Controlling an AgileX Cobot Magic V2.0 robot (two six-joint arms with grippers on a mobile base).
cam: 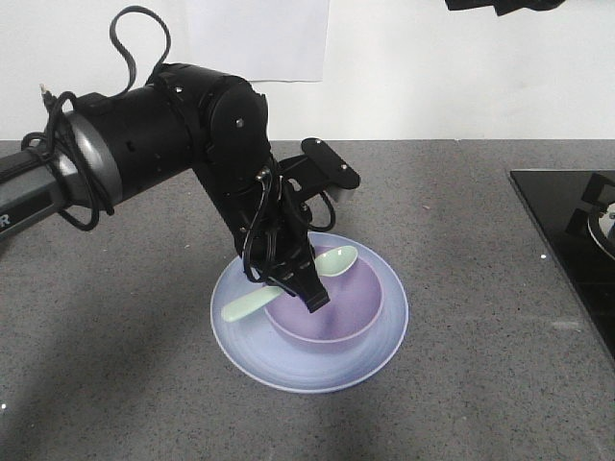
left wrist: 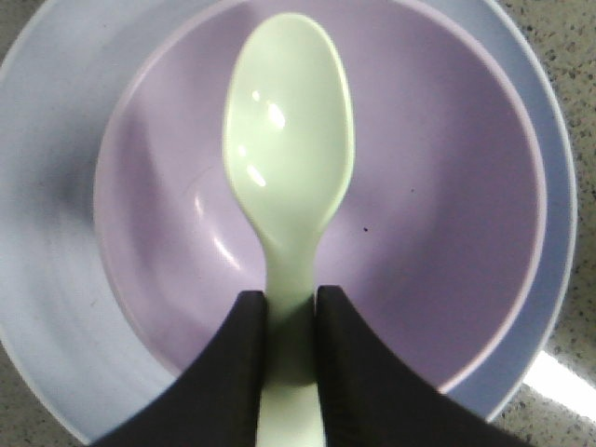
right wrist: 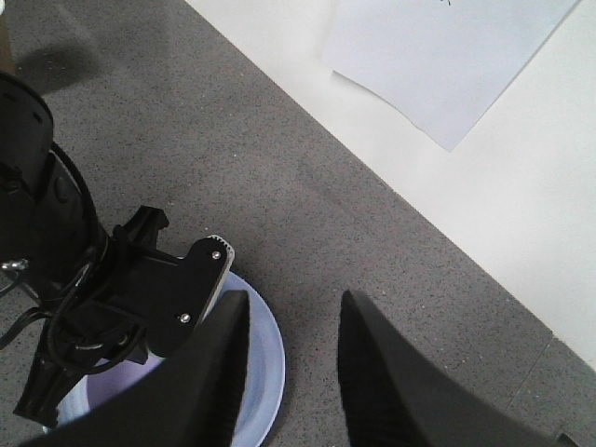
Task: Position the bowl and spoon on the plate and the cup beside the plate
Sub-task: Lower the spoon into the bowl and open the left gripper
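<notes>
The lilac bowl [cam: 338, 309] sits inside the pale blue plate [cam: 288, 363] on the grey counter. My left gripper [cam: 309, 288] is shut on the handle of the mint-green spoon [cam: 336, 259], which lies tilted across the bowl's left rim. In the left wrist view the fingers [left wrist: 247, 372] pinch the spoon [left wrist: 289, 140], its scoop over the bowl [left wrist: 438, 186] and the plate [left wrist: 47, 186] around it. My right gripper [right wrist: 293, 303] hangs open and holds nothing, high above the counter beside the plate [right wrist: 265, 358]. The cup is out of view.
A black glass cooktop [cam: 567, 230] lies at the counter's right side. The white wall with a taped sheet of paper [cam: 259, 38] closes the back. The left arm's black body [right wrist: 56, 261] stands over the plate's left half.
</notes>
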